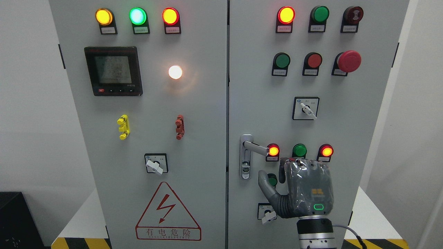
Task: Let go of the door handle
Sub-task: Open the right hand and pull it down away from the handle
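Observation:
The silver door handle [255,148] sits on the right cabinet door [263,86], its lever pointing right from a narrow lock plate [245,162]. My right hand [281,172] rises from the bottom edge, just below and to the right of the lever, clear of it. Its back faces me. The thumb [265,181] is spread to the left and the fingers [304,165] are curled down into the palm, holding nothing. The hand covers part of a green button and the panel behind it. The left arm does not show.
Lit indicator lamps [273,151] stand right above the hand. A rotary switch [267,214] is at the thumb's base, another rotary switch [305,108] higher up. A red emergency stop button [349,61] juts out at the upper right. The left door [155,103] carries a meter and a warning triangle [168,211].

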Tool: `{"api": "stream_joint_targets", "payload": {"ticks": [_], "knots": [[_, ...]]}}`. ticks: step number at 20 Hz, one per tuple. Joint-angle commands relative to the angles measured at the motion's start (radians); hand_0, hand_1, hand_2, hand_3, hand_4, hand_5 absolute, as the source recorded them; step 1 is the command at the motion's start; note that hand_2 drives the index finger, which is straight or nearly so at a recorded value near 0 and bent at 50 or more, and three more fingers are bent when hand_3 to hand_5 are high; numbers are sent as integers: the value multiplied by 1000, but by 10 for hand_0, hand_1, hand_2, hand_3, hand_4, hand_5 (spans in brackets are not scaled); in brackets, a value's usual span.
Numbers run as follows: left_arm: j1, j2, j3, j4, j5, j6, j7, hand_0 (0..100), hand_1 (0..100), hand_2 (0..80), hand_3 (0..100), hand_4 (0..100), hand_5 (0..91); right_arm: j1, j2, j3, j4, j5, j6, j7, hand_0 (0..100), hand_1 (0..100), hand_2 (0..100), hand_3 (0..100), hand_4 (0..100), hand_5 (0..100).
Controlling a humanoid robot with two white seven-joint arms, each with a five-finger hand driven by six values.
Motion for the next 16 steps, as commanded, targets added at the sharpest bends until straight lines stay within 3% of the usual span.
{"api": "stream_joint_targets", "payload": {"ticks": [1,3,4,5,6,8,9,10,12,16], "knots": [[0,0,-20,-15,0,0,0,0,0,23,86,13,0,152,1,-95,-118,-2,-65,-27,373,345,592,965,820,777],[0,0,-20,-17,0,0,-1,0,0,22,86,13,0,199,-2,-129,-144,-21,-86,-40,368,343,526,870,760,737],[0,0,-20,-17,0,0,-1,0,0,22,86,13,0,219,-2,-153,-150,-47,-105,-40,366,343,418,677,630,575],[0,0,-20,-15,0,0,0,0,0,23,84,13,0,236,-2,-182,-153,-75,-120,-40,364,341,351,545,471,397],[0,0,-20,-17,0,0,-1,0,0,23,84,13,0,244,-2,-208,-153,-95,-132,-41,363,341,309,467,398,309],[0,0,-20,-17,0,0,0,0,0,23,84,12,0,247,-5,-250,-153,-106,-157,-41,359,343,146,232,138,81],[0,0,-20,-15,0,0,-1,0,0,23,85,12,0,247,-5,-270,-155,-109,-171,-41,357,344,112,176,76,18],[0,0,-20,-17,0,0,0,0,0,23,85,12,0,247,-2,-282,-155,-109,-184,-44,350,348,73,97,6,0],[0,0,-20,-17,0,0,0,0,0,23,85,13,0,246,-1,-293,-166,-112,-204,-66,341,352,20,9,0,0],[0,0,-20,-17,0,0,-1,0,0,24,85,12,0,243,-1,-292,-199,-112,-208,-70,326,362,0,0,0,0]]}}
